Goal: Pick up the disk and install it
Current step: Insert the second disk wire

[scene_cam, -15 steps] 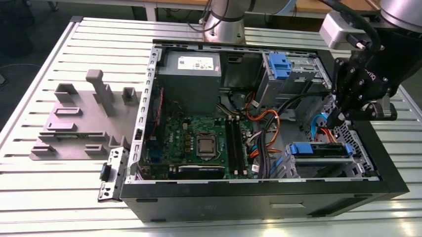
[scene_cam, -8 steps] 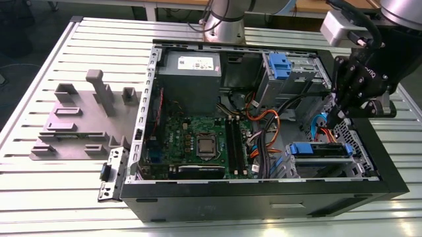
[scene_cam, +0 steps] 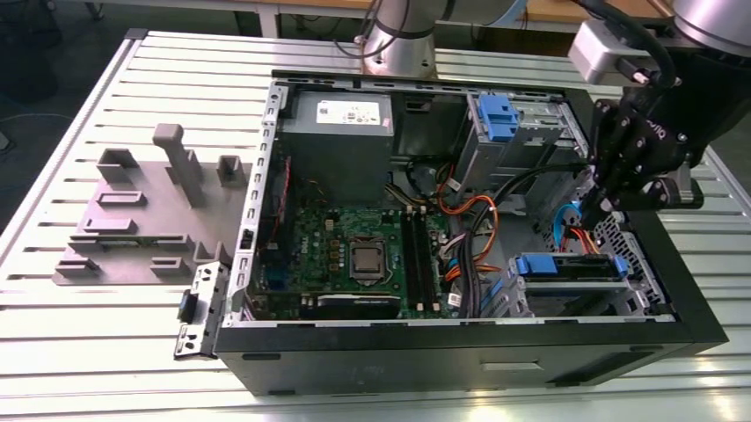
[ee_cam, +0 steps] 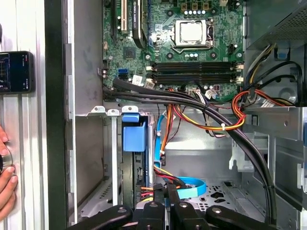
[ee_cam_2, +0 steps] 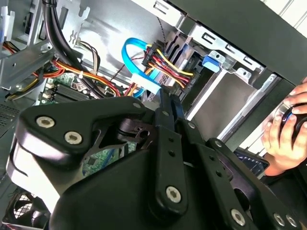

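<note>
Disk [scene_cam: 571, 266] sits on its edge in the drive cage [ee_cam: 91, 158], at the corner of the open computer case [scene_cam: 470, 352] on the exterior view's right, and its blue carrier [ee_cam: 134, 138] faces out to the inside of the case. The gripper [scene_cam: 599, 209] hangs just above and beside it. In the first wrist view its fingers [ee_cam: 158, 211] are drawn close together with nothing between them. I judge the disk to be stiff, rather heavy for its size and sensitive to shock. Its metal faces are smooth, so the blue frame is the better place to take hold. Room for moving is small: the metal walls of the cage are tight on both sides. The black cable bundle [ee_cam: 201, 103] and the coloured wires [ee_cam: 168, 182] cross the space near the carrier. The motherboard [scene_cam: 352, 246] lies near. A person's hand [ee_cam: 5, 177] rests on the desk [scene_cam: 118, 352] outside the case wall.
</note>
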`<state>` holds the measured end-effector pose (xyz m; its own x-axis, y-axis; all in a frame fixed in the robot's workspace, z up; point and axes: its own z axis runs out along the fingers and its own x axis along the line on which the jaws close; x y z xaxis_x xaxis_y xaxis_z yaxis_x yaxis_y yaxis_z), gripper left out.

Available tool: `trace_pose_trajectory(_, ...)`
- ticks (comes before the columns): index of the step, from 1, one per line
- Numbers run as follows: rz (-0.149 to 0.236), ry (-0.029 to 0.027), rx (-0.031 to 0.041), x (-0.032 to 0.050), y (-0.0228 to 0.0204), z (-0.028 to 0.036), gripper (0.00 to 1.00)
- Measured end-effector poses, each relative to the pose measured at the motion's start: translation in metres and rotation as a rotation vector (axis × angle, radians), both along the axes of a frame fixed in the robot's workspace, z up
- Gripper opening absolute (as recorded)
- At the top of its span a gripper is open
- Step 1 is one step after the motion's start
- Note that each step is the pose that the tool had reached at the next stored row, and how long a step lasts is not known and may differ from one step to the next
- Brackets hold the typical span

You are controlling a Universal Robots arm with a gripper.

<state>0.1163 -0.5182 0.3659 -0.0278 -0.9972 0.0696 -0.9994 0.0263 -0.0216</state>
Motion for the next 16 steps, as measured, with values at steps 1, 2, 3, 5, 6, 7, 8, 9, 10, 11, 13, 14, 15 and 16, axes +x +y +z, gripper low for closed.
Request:
trace_pose_trajectory(1,0.0,0.0,0.0,0.0,0.0001,-0.0006,0.17)
trace_pose_trajectory(2,0.001,0.0,0.0001,0.0,0.0002,-0.0013,0.17)
trace_pose_trajectory(3,0.001,0.0,0.0001,0.0,0.0003,-0.002,0.17)
trace_pose_trajectory(5,0.002,0.0,0.0,0.0,0.0005,-0.0032,0.17)
trace_pose_trajectory(6,0.002,0.0,0.0001,0.0,0.0006,-0.0037,0.17)
trace_pose_trajectory(7,0.002,0.0,0.0001,0.0,0.0006,-0.0042,0.18)
trace_pose_trajectory(8,0.003,0.0,0.0,0.0,0.0007,-0.0047,0.18)
trace_pose_trajectory(9,0.003,0.0,0.0,0.0,0.0007,-0.0052,0.18)
trace_pose_trajectory(10,0.003,0.0,0.0,0.0,0.0008,-0.0057,0.25)
trace_pose_trajectory(11,0.003,0.0,0.0,0.0,0.0008,-0.0064,0.25)
trace_pose_trajectory(13,0.004,0.0,-0.001,0.0,0.0008,-0.0079,0.25)
trace_pose_trajectory(14,0.004,0.0,-0.0025,0.0,0.0008,-0.0088,0.25)
trace_pose_trajectory(15,0.004,0.0,-0.0042,0.0,0.0008,-0.0099,0.25)
trace_pose_trajectory(16,0.004,0.0,-0.006,0.0,0.0008,-0.0109,0.25)
